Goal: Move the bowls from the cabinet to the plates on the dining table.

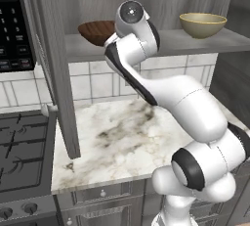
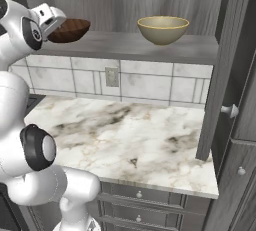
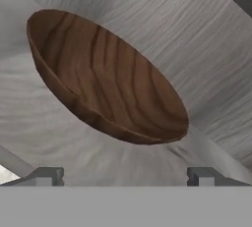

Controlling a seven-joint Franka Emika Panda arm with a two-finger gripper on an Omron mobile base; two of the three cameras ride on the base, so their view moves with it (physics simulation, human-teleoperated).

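Two bowls stand on the open cabinet's shelf. The dark brown wood-look bowl is at the shelf's left end. The glossy tan bowl sits further right. My gripper is open and empty, its fingertips wide apart just short of the brown bowl's rim. In the right base view the hand is beside that bowl's left edge. The plates and the dining table are out of view.
The cabinet doors hang open at both sides, the right one with a round knob. A marble worktop over drawers lies below the shelf. A stove and microwave are at the left.
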